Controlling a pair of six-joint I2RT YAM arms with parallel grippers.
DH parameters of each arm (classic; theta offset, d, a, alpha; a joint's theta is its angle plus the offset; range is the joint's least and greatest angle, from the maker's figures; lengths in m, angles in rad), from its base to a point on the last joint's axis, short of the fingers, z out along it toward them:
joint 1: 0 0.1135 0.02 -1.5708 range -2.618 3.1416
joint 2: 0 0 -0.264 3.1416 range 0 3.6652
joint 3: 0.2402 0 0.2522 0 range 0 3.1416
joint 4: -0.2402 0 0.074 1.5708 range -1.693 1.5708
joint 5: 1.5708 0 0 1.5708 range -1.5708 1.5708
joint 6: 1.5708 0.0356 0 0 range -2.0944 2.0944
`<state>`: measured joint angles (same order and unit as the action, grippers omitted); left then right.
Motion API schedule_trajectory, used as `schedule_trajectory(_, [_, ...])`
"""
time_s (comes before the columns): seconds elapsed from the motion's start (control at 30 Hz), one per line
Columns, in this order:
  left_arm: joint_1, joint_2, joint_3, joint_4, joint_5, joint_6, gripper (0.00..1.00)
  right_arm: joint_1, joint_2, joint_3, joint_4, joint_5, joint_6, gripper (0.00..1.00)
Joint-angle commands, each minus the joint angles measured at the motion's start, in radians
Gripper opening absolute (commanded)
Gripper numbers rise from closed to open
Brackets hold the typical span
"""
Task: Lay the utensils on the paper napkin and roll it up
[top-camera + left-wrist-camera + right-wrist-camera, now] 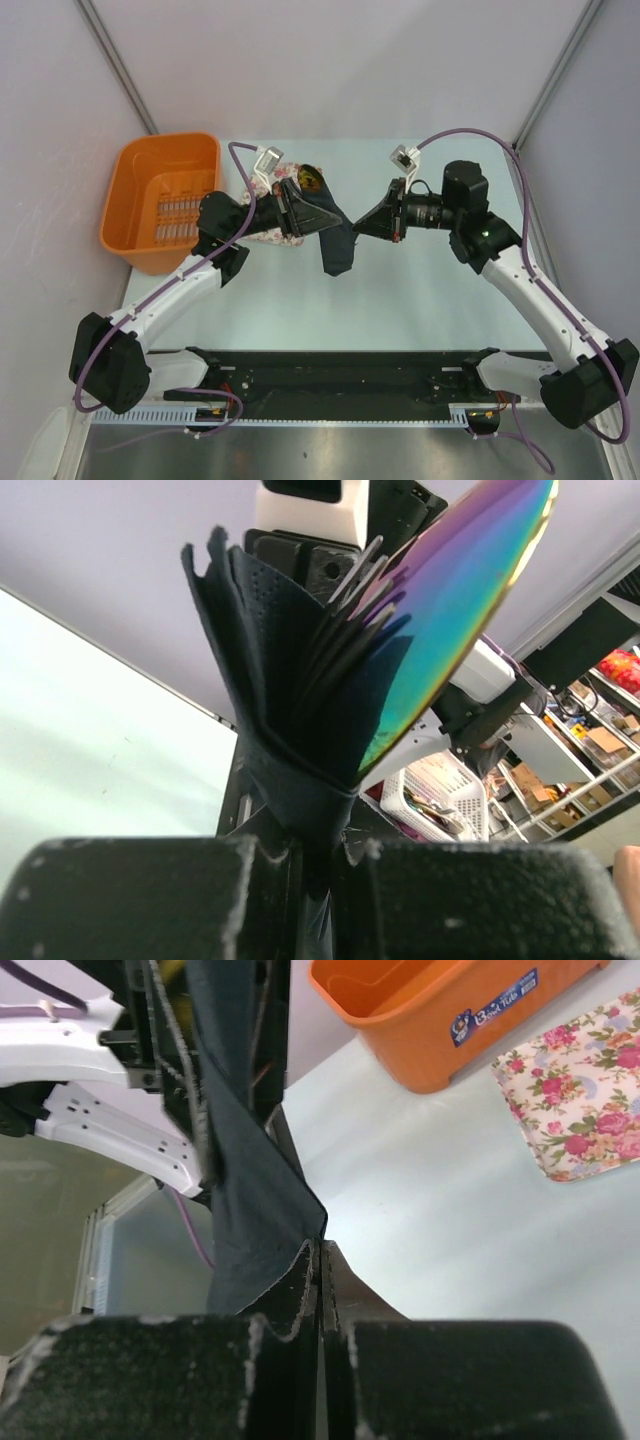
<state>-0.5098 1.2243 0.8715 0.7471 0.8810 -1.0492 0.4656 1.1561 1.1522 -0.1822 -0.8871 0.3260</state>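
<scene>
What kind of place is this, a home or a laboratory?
Probably a robotics laboratory: a left arm and a right arm are mounted at the edge of a table enclosed by plain panels, and the left wrist view shows storage shelves with boxes behind.

paper napkin (336, 248): black sheet, off the table, bunched into a cone, pinched by my left gripper (320, 880), one corner in my right gripper (320, 1345) | utensils (455, 610): rainbow-sheened spoon head and slim dark fork tines sticking out of my cone's open end
</scene>
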Motion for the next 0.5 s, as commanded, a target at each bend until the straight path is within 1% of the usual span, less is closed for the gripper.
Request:
schedule_trajectory(0.0, [0.004,-0.020,0.027,0.095,0.013,-0.040,0.00,0.054,0.039,0.030,0.036,0.074,-0.077,0.00])
schedule_trajectory(0.27, [-0.001,-0.002,0.030,0.138,-0.008,-0.077,0.00,0.133,0.091,0.038,0.121,0.126,-0.065,0.00])
schedule_trajectory(0.47, [-0.003,-0.002,0.023,0.138,-0.023,-0.075,0.00,0.160,0.106,0.037,0.164,0.099,-0.044,0.00])
